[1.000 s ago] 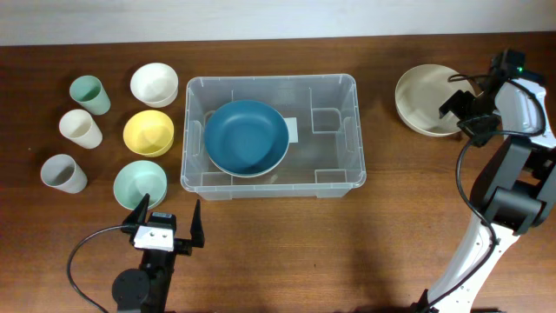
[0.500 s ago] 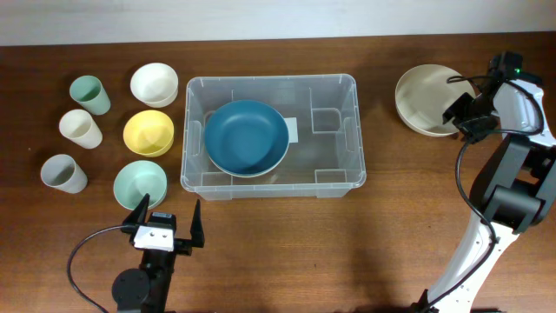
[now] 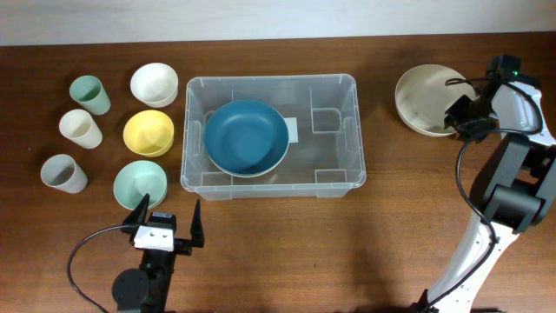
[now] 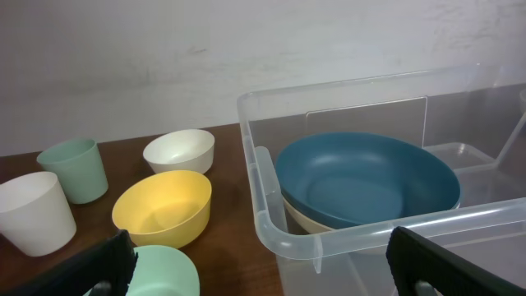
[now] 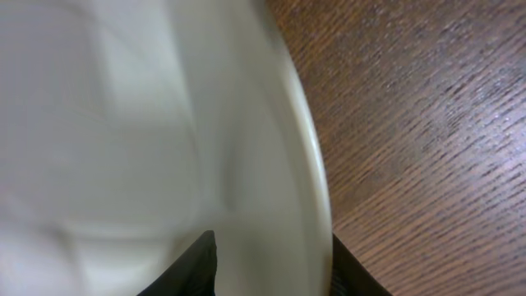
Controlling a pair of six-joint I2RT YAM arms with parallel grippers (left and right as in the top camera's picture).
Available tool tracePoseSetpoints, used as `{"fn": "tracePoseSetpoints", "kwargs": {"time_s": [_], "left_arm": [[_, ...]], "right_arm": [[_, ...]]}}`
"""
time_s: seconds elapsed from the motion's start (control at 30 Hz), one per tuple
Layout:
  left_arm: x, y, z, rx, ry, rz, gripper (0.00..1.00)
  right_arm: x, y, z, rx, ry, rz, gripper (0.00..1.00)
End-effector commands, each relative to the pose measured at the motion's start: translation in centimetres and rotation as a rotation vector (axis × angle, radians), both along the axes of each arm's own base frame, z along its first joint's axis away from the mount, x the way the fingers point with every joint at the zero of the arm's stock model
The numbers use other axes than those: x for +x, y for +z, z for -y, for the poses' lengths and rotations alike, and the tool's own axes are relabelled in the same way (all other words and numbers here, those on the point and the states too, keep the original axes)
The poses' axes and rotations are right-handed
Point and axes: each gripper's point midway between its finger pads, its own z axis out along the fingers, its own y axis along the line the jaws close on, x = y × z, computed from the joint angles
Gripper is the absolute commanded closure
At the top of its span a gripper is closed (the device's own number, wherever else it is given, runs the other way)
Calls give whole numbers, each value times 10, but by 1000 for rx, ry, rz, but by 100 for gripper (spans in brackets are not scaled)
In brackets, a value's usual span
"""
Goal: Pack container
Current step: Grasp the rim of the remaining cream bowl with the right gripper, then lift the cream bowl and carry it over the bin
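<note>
A plain pale wall (image 4: 164, 66) backs a dark wooden table (image 3: 408, 217) whose grain looks smooth enough for things to slide on. The container (image 3: 358, 130) is the largest thing on it, standing just ahead of the left gripper (image 3: 168, 216) and well off to the side of the right gripper (image 3: 457, 116). It looks light, and stiff only at the rolled rim. Its thin clear walls would probably flex and feel slippery, so the rim is the place to take hold if it must be shifted. A blue bowl (image 3: 246, 136) already lies inside it, seemingly nested on a paler one. A beige bowl (image 3: 421, 96) sits at the right gripper. The wrist view shows its rim passing between the two fingers (image 5: 201, 263), one inside and one outside, but I cannot tell whether they actually pinch it. The left gripper hangs released, jaws wide, holding nothing. Ahead of it and to its left stand a mint bowl (image 3: 139, 183), a yellow bowl (image 3: 148, 132) and a white bowl (image 3: 154, 83). Farther left are a grey cup (image 3: 62, 173), a cream cup (image 3: 80, 128) and a green cup (image 3: 89, 94), all likely light and easily tipped.
</note>
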Motion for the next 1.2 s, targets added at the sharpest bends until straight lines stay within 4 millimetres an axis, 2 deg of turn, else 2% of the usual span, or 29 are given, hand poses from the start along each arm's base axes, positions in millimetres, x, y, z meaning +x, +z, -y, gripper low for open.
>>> {"fn": "tracePoseSetpoints", "kwargs": {"time_s": [0.0, 0.07, 0.23, 0.47, 0.67, 0.77, 0.8, 0.9, 1.0, 1.1, 1.13, 1.17], "left_arm": [[0, -1, -1, 16, 4, -1, 1], [0, -1, -1, 16, 4, -1, 1], [0, -1, -1, 16, 4, -1, 1], [0, -1, -1, 16, 4, -1, 1], [0, -1, -1, 16, 4, -1, 1], [0, -1, -1, 16, 4, -1, 1], [0, -1, -1, 16, 4, -1, 1], [0, -1, -1, 16, 4, -1, 0], [0, -1, -1, 16, 4, -1, 0], [0, -1, -1, 16, 4, -1, 1], [0, -1, -1, 16, 4, -1, 1], [0, -1, -1, 16, 4, -1, 1]], "right_arm": [[-2, -11, -1, 12, -9, -17, 67], [-1, -11, -1, 10, -9, -12, 80], [0, -11, 0, 9, -16, -8, 95], [1, -10, 1, 9, -22, -4, 96], [21, 5, -2, 201, -35, 153, 96], [37, 35, -6, 379, 18, 324, 96], [43, 56, -2, 451, 31, 407, 96], [47, 97, 6, 521, 53, 532, 96], [49, 145, 4, 556, 118, 652, 96], [47, 203, -17, 588, 199, 754, 96], [44, 220, -29, 589, 225, 768, 96], [39, 245, -53, 583, 276, 780, 96]]}}
